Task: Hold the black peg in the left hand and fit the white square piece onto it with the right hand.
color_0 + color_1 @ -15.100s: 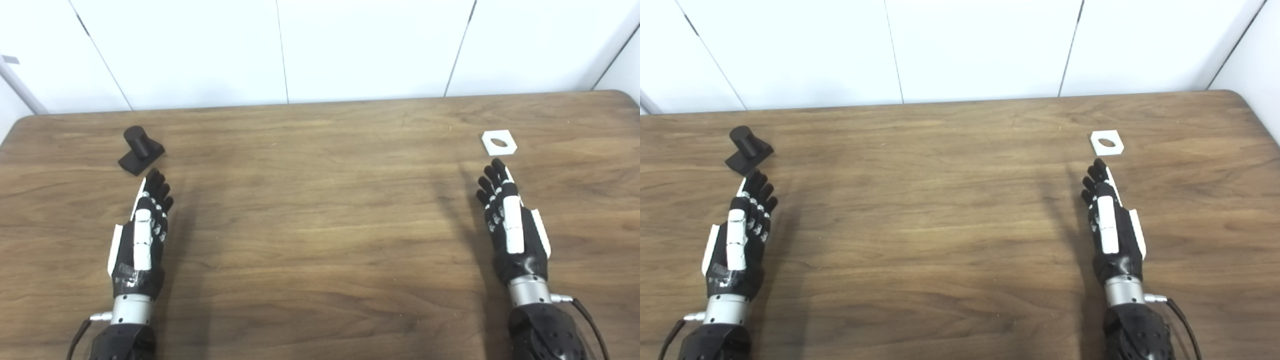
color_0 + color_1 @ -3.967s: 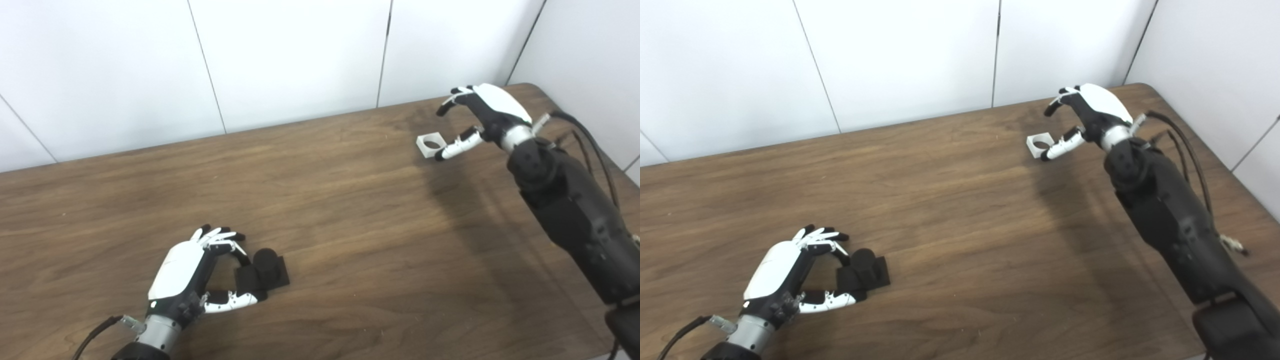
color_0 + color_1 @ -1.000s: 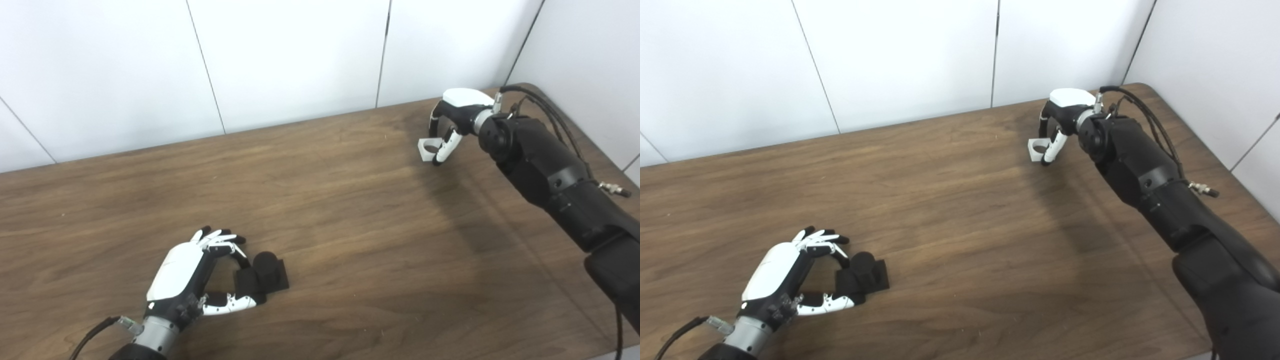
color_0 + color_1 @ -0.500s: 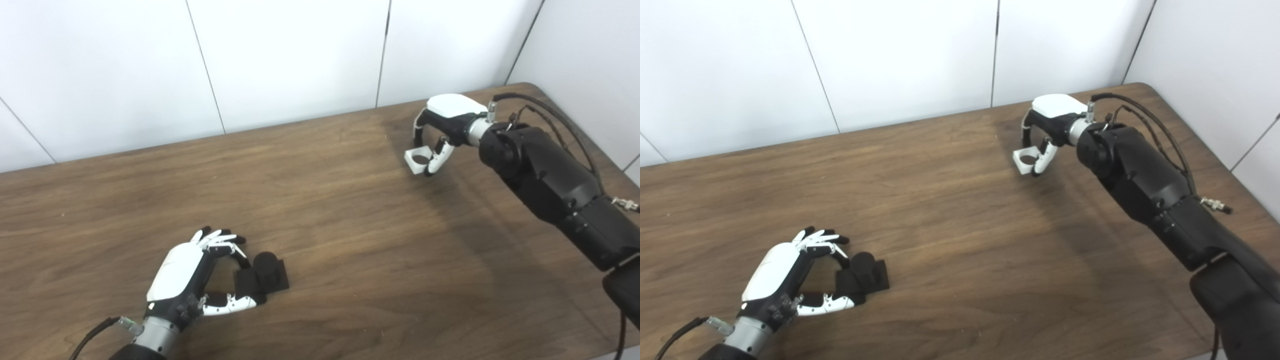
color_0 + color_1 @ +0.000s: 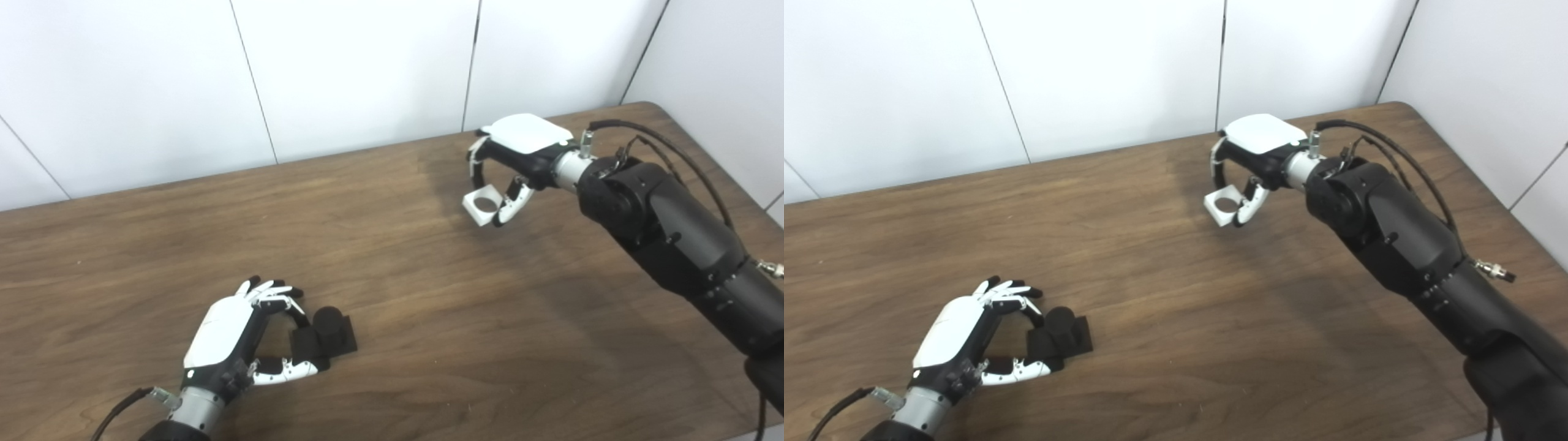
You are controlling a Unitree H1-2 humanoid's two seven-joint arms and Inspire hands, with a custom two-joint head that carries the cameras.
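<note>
The black peg [image 5: 327, 321], a short cylinder on a square base, stands upright on the wooden table [image 5: 398, 275] at the near left. My left hand [image 5: 236, 331] lies at its left side, with fingers and thumb closed on the base's edges. My right hand [image 5: 520, 144] is at the far right of centre, palm down. It pinches the white square piece [image 5: 473, 211] with a round hole between fingers and thumb, held level a little above the table. The piece also shows in the right eye view [image 5: 1216, 211]. The two hands are far apart.
White wall panels [image 5: 355, 73] stand right behind the table's far edge. The table's rounded far right corner [image 5: 649, 107] and right edge lie close to a side wall. Cables [image 5: 674, 147] loop off my right forearm.
My right hand has carried the white square piece leftward and a little nearer, lifted off the table. My left hand and the black peg have moved rightward.
</note>
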